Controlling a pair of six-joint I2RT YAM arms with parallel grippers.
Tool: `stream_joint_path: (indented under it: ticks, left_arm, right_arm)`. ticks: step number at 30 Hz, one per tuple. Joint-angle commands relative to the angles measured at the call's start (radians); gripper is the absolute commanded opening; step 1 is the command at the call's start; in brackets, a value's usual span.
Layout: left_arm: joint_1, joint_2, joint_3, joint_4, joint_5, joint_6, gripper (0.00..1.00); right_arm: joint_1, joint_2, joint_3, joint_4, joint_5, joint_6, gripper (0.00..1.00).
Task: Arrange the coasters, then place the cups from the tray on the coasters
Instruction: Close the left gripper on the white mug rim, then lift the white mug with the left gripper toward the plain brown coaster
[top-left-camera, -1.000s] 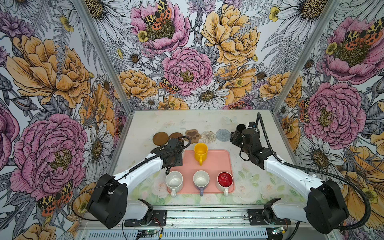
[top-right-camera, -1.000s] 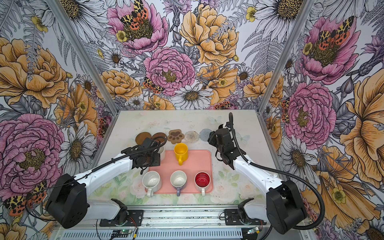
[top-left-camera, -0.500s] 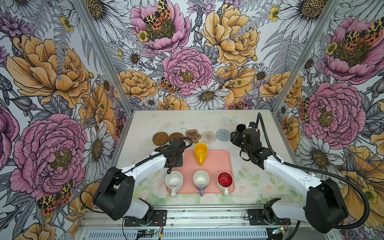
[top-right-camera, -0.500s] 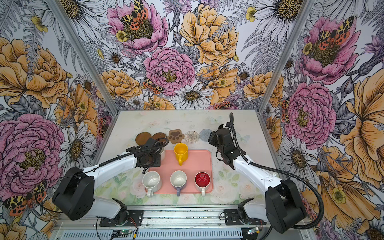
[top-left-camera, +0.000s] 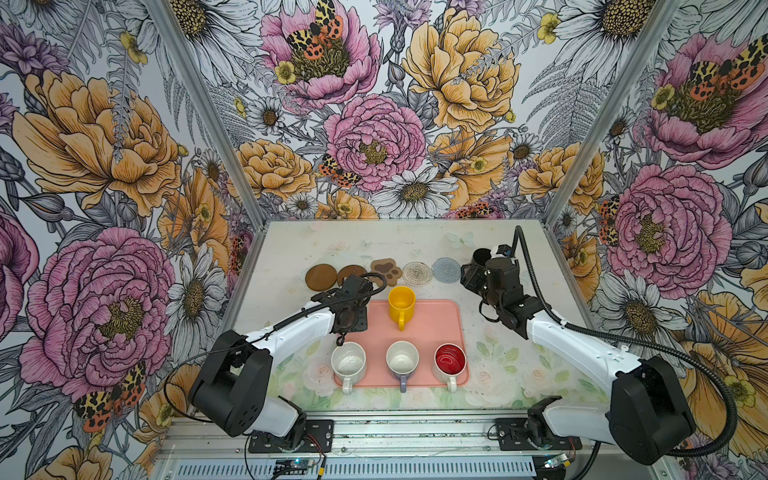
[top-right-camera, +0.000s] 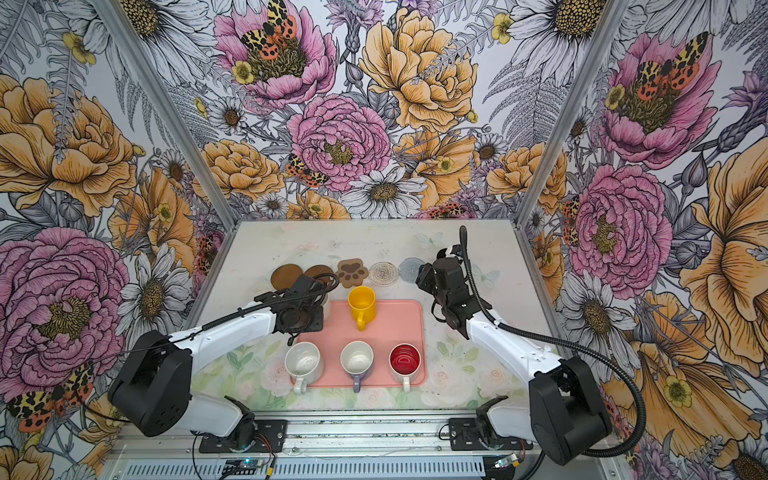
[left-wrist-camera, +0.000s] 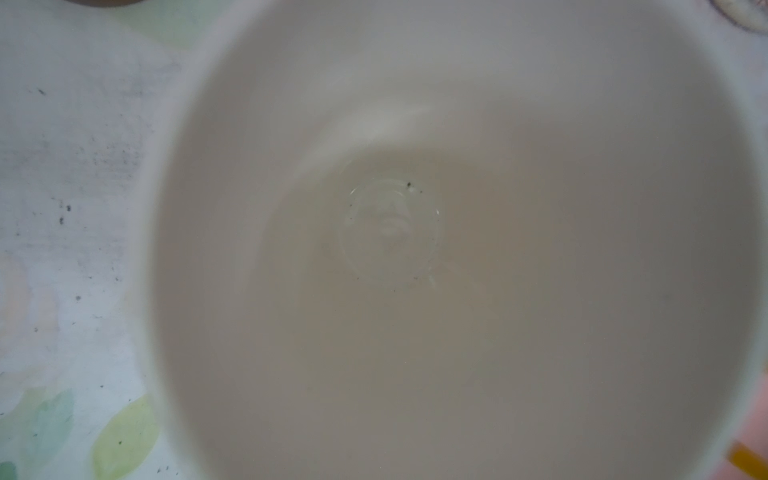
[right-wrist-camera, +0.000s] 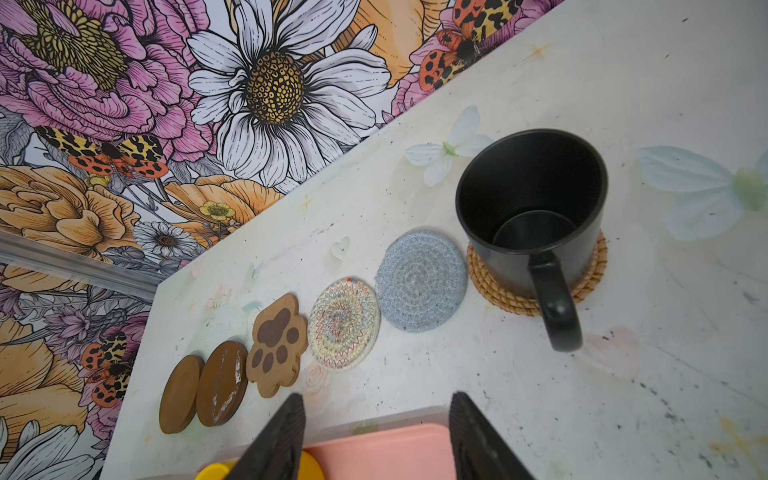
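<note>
Hanging over the far left corner of the salmon-pink tray (top-left-camera: 432, 332), the left gripper (top-left-camera: 352, 318) sits directly above a plain white mug (left-wrist-camera: 415, 249), whose pale inside fills the left wrist view; its fingers are hidden in every view, so I cannot tell whether they are apart or clamped on the mug; beyond it, along the table (top-left-camera: 291, 249), the coasters lie in a row: a dark brown disc (top-left-camera: 321, 277), a second dark brown disc (top-left-camera: 348, 271) just beside it and partly under the left arm, a tan paw-shaped coaster (top-left-camera: 386, 271), a patterned woven disc (top-left-camera: 417, 273) and a pale blue woven disc (top-left-camera: 446, 269); on the tray a yellow mug (top-left-camera: 401, 302) stands at the far edge; along the near edge stand a speckled white mug (top-left-camera: 348, 363), a lavender mug with white inside (top-left-camera: 402, 359) and a white mug with red inside (top-left-camera: 450, 359), handles toward the robot; further right, the black mug (right-wrist-camera: 532, 195) stands upright on the tan rattan coaster (right-wrist-camera: 592, 266), ending the row; the right gripper (right-wrist-camera: 376, 399) hovers near the tray's far right corner, its fingers (right-wrist-camera: 282, 436) apart with only table and tray between them.
</note>
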Motion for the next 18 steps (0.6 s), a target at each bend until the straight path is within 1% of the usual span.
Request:
stream_joint_path:
  ticks: [1, 5, 9, 10, 17, 18]
  left_arm:
    - [0.006, 0.010, 0.017, 0.035, -0.023, -0.012, 0.41]
    - [0.008, 0.015, 0.019, 0.036, -0.020, -0.009, 0.36]
    - [0.010, 0.018, 0.017, 0.036, -0.021, -0.009, 0.29]
    - [0.011, 0.018, 0.016, 0.037, -0.019, -0.008, 0.27]
    - [0.012, 0.024, 0.011, 0.037, -0.014, -0.009, 0.01]
    - [0.012, 0.024, 0.010, 0.038, -0.014, -0.009, 0.00]
  right_arm:
    - [-0.008, 0.009, -0.006, 0.032, -0.008, 0.012, 0.58]
    - [-0.009, 0.013, -0.005, 0.039, -0.016, 0.016, 0.57]
    - [-0.009, 0.015, -0.007, 0.039, -0.020, 0.016, 0.57]
    - [-0.009, 0.015, -0.007, 0.039, -0.020, 0.018, 0.57]
    - [-0.010, 0.018, -0.010, 0.048, -0.029, 0.022, 0.56]
    - [-0.008, 0.019, -0.010, 0.050, -0.028, 0.022, 0.56]
